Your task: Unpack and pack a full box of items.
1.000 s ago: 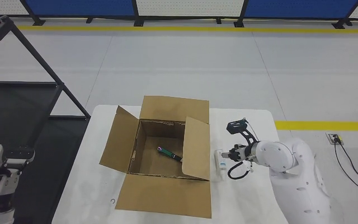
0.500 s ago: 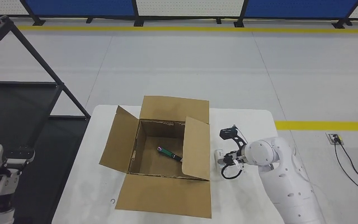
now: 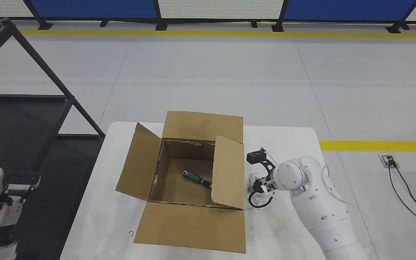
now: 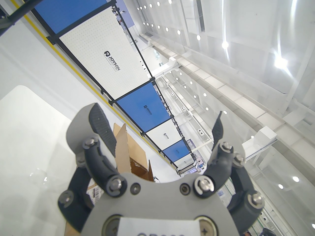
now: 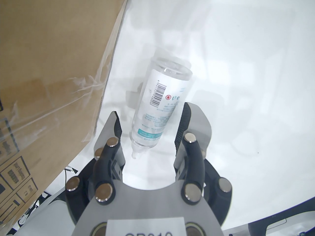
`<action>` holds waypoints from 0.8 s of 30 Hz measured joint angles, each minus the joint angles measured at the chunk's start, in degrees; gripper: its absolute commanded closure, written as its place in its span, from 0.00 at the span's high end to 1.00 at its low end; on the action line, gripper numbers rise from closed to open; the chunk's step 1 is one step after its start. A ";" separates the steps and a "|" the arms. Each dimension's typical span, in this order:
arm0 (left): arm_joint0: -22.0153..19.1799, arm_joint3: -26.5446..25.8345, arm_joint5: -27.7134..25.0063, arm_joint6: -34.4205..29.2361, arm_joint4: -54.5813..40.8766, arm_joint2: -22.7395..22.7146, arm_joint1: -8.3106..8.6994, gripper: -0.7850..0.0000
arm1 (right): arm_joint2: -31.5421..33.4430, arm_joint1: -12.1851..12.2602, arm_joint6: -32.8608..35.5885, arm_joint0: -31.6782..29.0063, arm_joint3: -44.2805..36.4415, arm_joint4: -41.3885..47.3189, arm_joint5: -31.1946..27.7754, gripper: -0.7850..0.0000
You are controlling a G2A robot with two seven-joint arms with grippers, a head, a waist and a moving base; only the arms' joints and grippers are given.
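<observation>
Right gripper (image 5: 150,120) spread wide, straddling the clear bottle (image 5: 164,92) lying on the table (image 5: 246,50) just right of the box (image 3: 188,227) — nothing pinched yet. Centre pads (image 5: 181,124) on the label, close gently — slick cylinder, may roll. Pen-like item (image 3: 197,178) lies inside the box, farther left.

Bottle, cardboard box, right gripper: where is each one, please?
bottle (image 5: 162,99), right wrist view, on its label.
cardboard box (image 3: 192,227), top view, on its near flap.
right gripper (image 5: 151,112), right wrist view, midway between its fingertips.
</observation>
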 measured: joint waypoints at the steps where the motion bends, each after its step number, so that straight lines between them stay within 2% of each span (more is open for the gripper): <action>1: 0.00 0.00 0.00 0.00 0.00 0.00 0.00 1.00 | -0.32 -0.07 0.24 0.44 0.62 0.15 0.62 0.53; 4: 0.00 0.00 0.00 0.00 0.00 0.00 0.00 1.00 | -0.71 -0.11 0.16 1.37 2.31 0.73 0.45 0.48; 7: 0.00 0.00 0.00 0.00 0.00 0.00 0.00 1.00 | -0.70 -0.08 -0.23 2.13 4.08 1.65 0.03 0.35; 9: 0.00 0.00 0.00 0.00 0.00 0.00 0.00 1.00 | -0.70 -0.04 -0.52 2.55 4.96 2.05 -0.31 0.21; 10: 0.00 0.00 0.00 0.00 0.00 0.00 0.00 1.00 | -0.71 -0.01 -0.72 2.74 5.36 2.26 -0.38 0.09; 11: 0.00 0.00 0.00 0.00 0.00 0.00 0.00 1.00 | -0.68 0.02 -0.90 2.85 5.55 2.40 -0.37 0.02; 15: 0.00 0.00 0.00 0.00 0.00 0.00 0.00 1.00 | 0.25 0.44 -1.91 2.60 4.40 2.66 -0.17 0.00; 18: 0.00 0.00 0.00 0.00 0.00 0.00 0.00 1.00 | 1.88 1.11 -2.08 1.30 0.50 2.33 0.49 0.00; 24: 0.00 0.00 0.00 0.00 0.00 0.00 0.00 1.00 | 6.70 2.81 -0.12 -3.53 -13.90 0.22 3.76 0.00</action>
